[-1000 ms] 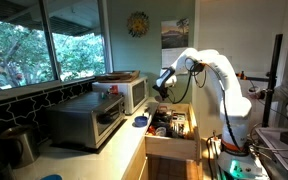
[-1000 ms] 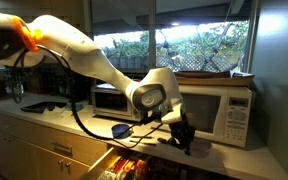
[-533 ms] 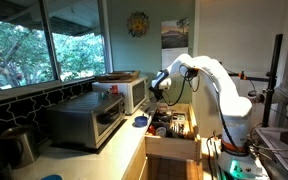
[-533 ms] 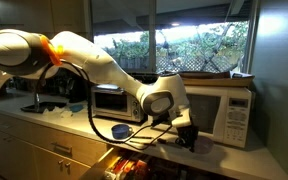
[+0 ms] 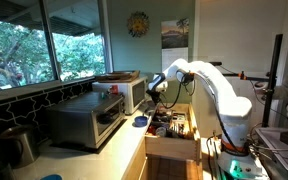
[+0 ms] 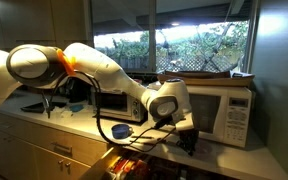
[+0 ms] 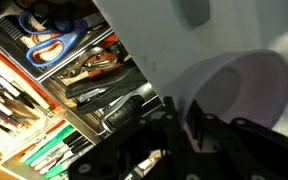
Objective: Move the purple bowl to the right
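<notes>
Purple bowl (image 7: 246, 88): thin, shallow plastic. I judge it light, stiff and slick, so the best hold is a pinch on the near rim. It sits on the tabletop (image 7: 144, 40), at 1 o'clock from the gripper (image 7: 184, 128), with its rim between the fingers. Gripper apart or together: slightly apart. The wrist view shows the bowl best. The exterior views add the arm's reach and the microwave (image 6: 222, 108) behind.
</notes>
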Motion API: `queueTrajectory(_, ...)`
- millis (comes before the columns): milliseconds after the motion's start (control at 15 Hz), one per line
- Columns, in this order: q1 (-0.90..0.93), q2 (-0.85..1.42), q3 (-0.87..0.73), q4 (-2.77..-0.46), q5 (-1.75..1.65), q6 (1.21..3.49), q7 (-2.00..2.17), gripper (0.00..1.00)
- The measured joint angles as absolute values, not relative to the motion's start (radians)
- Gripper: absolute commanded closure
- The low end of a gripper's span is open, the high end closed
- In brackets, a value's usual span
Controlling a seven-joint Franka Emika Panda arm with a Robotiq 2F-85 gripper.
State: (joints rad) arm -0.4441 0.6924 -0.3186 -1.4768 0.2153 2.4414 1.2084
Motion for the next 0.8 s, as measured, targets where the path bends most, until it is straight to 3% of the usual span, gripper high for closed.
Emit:
queueTrajectory(400,-0.412,0.540,-0.343,-1.597,0.169,2.437,1.148,0.03)
queueTrajectory(800,-0.385,0.263,-0.375,-1.889,0.035,2.457,0.856,0.00)
